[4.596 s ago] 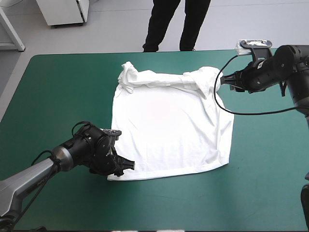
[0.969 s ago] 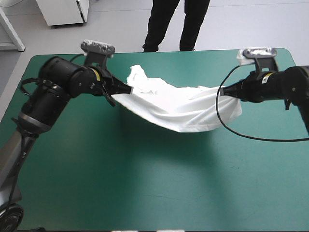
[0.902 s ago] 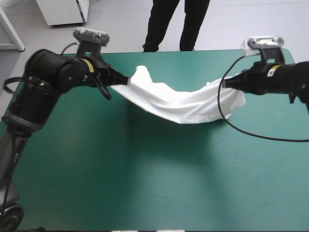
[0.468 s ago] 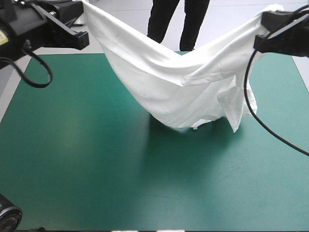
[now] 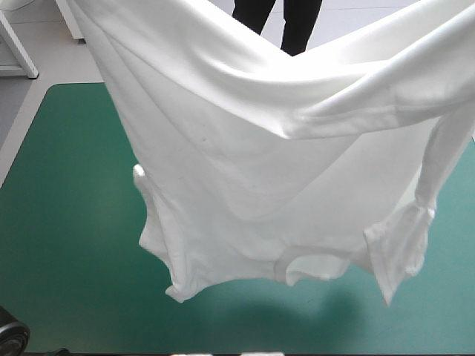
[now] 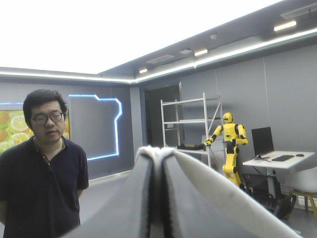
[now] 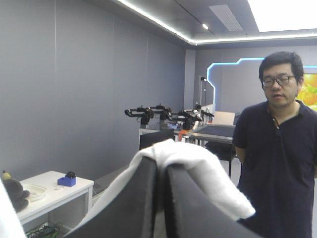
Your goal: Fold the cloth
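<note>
The T-shirt (image 5: 252, 170) hangs high over the teal-green surface (image 5: 52, 222), sagging between my left jaws and my right jaws, each pinching an upper edge. Either thin pinch may slip and drop it; the dangling right sleeve (image 5: 404, 245) could land creased.

A lab or workshop: teal-green table (image 5: 67, 185), metal shelving rack (image 6: 190, 124), desk (image 6: 277, 159) with monitor (image 6: 261, 141).

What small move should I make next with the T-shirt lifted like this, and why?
Probably lower both arms slowly, so the hanging lower edge meets the table first. The left end effector and right end effector are each shut on the T-shirt, which hangs lifted over the table and sags between the two grips.
</note>
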Tool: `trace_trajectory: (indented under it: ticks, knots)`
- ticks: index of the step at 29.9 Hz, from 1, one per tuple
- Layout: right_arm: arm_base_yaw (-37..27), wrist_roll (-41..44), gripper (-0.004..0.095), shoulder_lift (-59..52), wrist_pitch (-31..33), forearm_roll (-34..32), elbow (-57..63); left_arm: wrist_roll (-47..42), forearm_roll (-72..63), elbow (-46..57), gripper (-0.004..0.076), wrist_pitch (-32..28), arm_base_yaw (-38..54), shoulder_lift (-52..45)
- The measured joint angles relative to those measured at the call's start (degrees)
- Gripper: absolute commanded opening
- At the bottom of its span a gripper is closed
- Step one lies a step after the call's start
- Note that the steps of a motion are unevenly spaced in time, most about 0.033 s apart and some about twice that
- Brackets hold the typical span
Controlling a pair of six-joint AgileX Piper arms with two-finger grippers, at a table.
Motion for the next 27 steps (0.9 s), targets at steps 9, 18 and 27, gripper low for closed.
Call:
trace_trajectory:
  ticks: [9, 18, 27]
  knots:
    - [0.0, 0.2, 0.0004, 1.7, 3.9, -4.1, 3.3, 0.4, 6.1, 3.2, -0.0022, 2.0, 0.0, -0.7]
    - [0.0, -1.7, 0.0001, 12.6, 1.1, -10.6, 11.5, -3.5, 22.8, 16.3, -0.0022, -1.3, 0.0, 7.4]
    - [0.0, -4.3, 0.0002, 21.1, -20.7, -8.7, 11.9, -7.7, 31.4, 17.2, -0.0022, -22.7, 1.1, 15.3]
